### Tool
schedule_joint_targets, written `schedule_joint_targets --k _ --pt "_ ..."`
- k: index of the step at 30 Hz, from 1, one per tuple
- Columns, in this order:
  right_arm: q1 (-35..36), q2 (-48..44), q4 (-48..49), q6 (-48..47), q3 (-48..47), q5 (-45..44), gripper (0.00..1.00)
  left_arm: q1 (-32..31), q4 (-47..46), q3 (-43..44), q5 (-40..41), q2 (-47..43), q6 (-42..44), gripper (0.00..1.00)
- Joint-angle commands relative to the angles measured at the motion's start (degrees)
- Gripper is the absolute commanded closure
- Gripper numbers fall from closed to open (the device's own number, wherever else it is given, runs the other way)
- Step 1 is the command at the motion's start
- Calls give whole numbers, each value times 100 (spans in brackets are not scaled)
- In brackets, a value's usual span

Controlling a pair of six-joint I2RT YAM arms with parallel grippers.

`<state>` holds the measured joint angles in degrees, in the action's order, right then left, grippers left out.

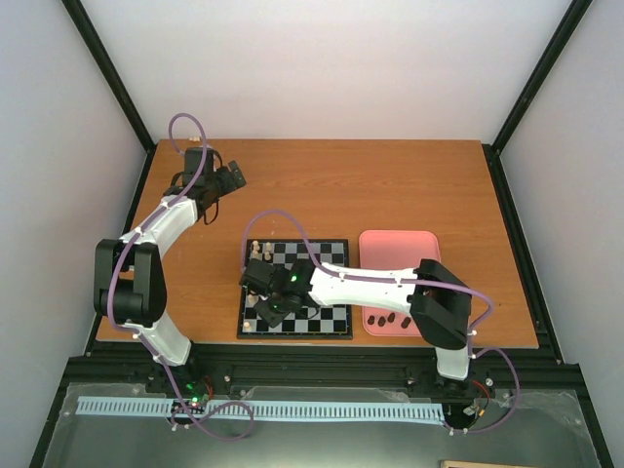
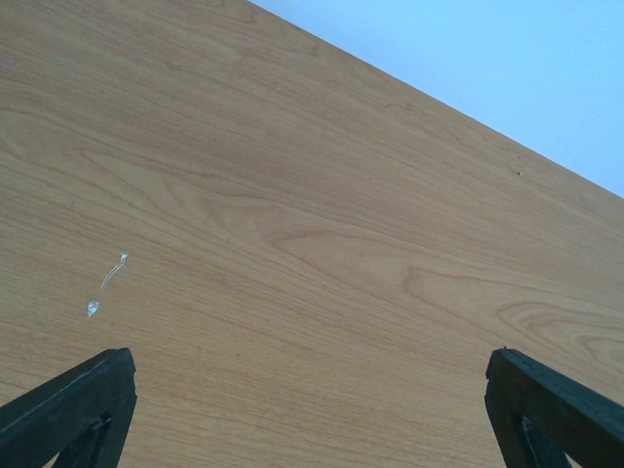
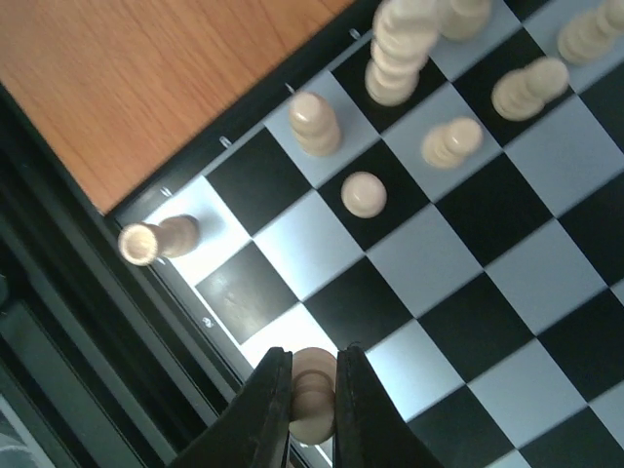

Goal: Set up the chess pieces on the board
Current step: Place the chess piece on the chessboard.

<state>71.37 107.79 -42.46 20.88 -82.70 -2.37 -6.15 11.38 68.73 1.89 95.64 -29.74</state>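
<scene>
**Q:** From above, where are your claws?

**A:** My left claw (image 1: 226, 178) is out over the far-left of the table (image 1: 409, 185), well apart from the board (image 1: 333, 255). My right claw (image 1: 263, 304) is down over the board's near-left part. A few cream pieces (image 1: 261, 250) stand at the board's far-left corner. The dark pieces (image 1: 386, 320) lie in the near end of the pink tray (image 1: 400, 255), just right of the board.

**Q:** And the left wrist view?

**A:** Wood grain, with a pale surface beyond the table's edge. My left claw (image 2: 310, 361) gapes wide, with nothing between the jaws but bare table (image 2: 292, 195).

**Q:** The right wrist?

**A:** My right claw (image 3: 312, 353) is clamped on one cream piece (image 3: 314, 395), which is pinched between both jaws over a light square in the board's (image 3: 468, 322) edge row. Whether its base touches the square, I cannot tell.

**Q:** Anything else on the board there?

**A:** More cream pieces (image 3: 317, 122) stand in a loose cluster farther in. One is on a black square, others are on light squares, and the upper ones are blurred. A single one (image 3: 156, 241) sits at the brightly lit corner square — upright or tipped, I cannot say.
</scene>
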Motion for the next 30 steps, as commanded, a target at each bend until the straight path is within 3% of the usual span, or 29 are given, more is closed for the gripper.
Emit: schedule_joint_targets --k 1,30 --pt "123 264 -114 -127 -398 149 97 -9 4 211 -13 31 73 0" --pt "218 1164 -265 -405 -1143 -132 95 -9 5 218 4 26 91 0"
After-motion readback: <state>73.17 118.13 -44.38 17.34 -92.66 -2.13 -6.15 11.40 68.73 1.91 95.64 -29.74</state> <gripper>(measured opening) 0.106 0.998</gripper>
